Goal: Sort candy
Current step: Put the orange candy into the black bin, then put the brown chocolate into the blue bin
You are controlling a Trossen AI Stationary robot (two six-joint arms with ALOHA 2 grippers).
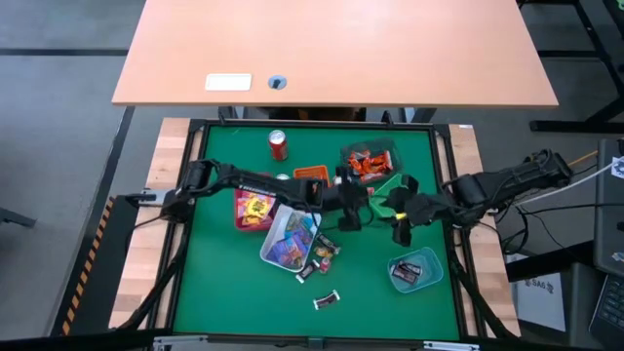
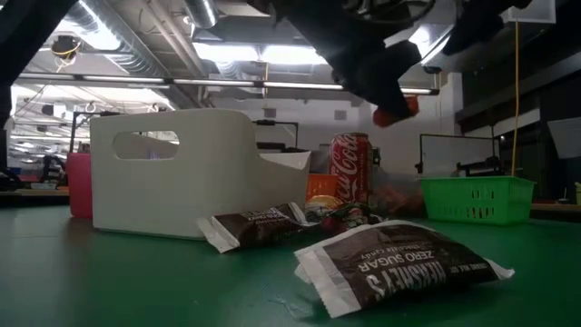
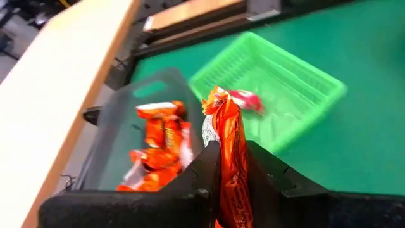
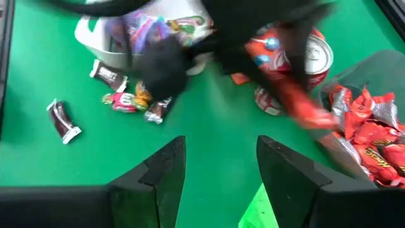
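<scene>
Candy is split between trays and loose pieces on the green tabletop. Left gripper has its jaws clenched on one orange wrapper, held upright just beside the grey tray, probably so it can drop in with the matching orange candy already piled there. That tray looks like the orange bin; sorting seems to go by wrapper colour.

Green basket sits just beside the grey tray and holds one red-pink sweet, nothing else visible. Pink tray carries yellow-wrapped candy. White bin lies near the middle with mixed bright wrappers inside, likely the unsorted supply. Blue tray, near the right edge, holds a dark-wrapped piece or two.

Loose dark wrappers and a small mixed cluster lie on the tabletop near the white bin, not yet sorted. Red can stands toward the far edge; another can is near the grey tray.

Right gripper hovers over bare green, jaws released and empty, moving close beside the left gripper.
</scene>
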